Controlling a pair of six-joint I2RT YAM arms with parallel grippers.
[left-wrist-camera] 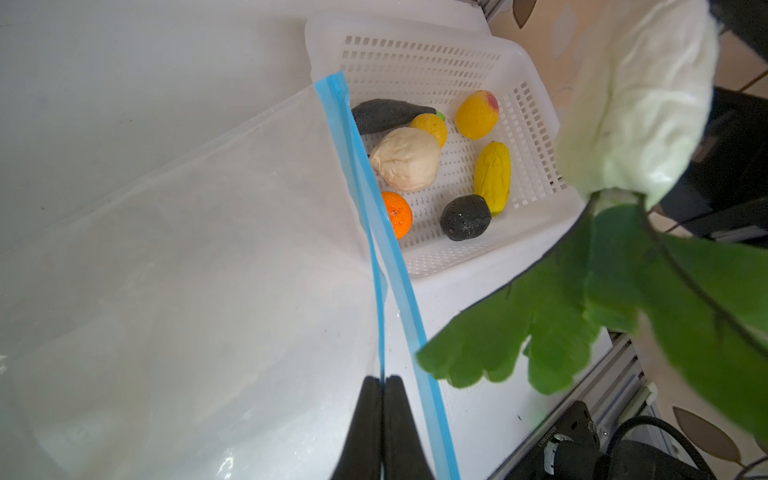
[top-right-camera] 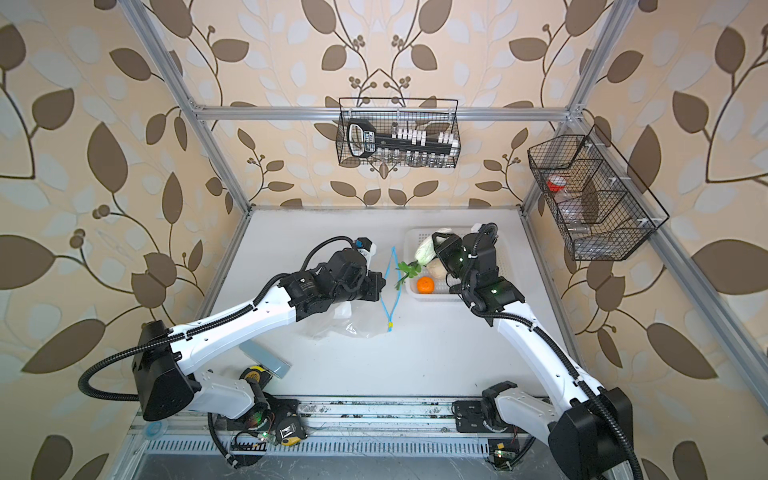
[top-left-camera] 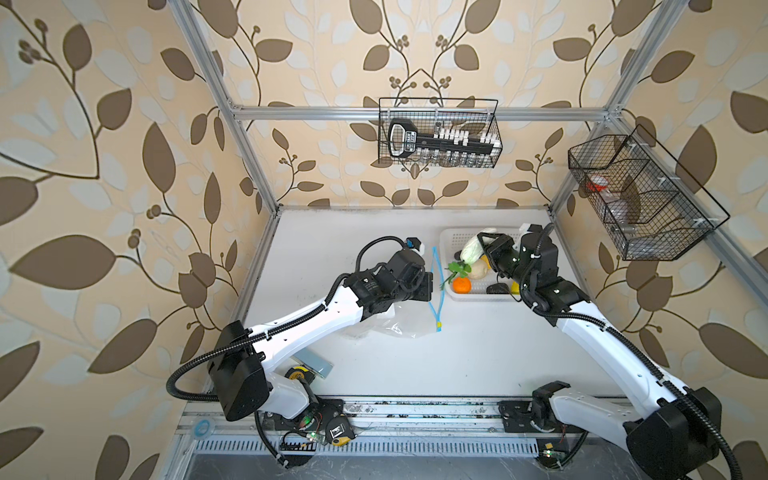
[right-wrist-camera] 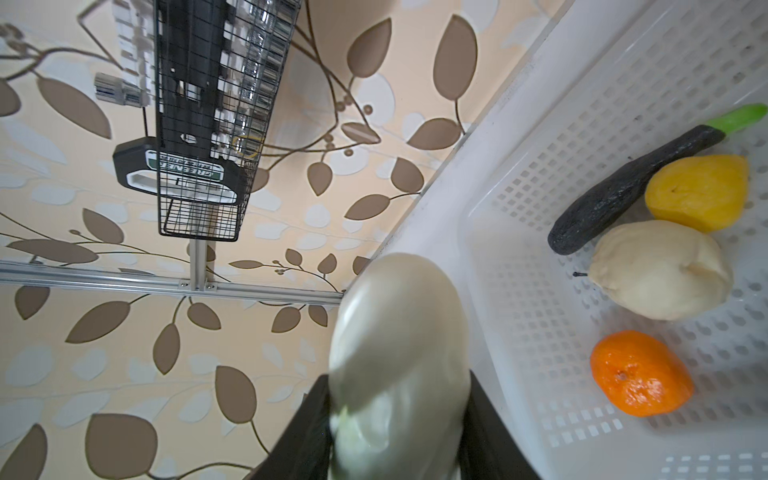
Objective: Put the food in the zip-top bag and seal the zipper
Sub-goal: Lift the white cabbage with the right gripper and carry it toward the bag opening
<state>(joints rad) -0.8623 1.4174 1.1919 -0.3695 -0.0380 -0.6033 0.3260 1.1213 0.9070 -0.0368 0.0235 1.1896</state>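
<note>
While the left gripper pinches the clear crinkly bag's light-blue zipper strip, the right gripper clasps a pale leafy vegetable (screening the white perforated basket's corner).

"greener" on black tool handle

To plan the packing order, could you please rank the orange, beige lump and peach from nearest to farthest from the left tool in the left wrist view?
From the left tool:
1. orange, at the basket edge beside the zip-top bag.
2. beige lump, mid-basket.
3. peach, by the basket's far wall.
</note>
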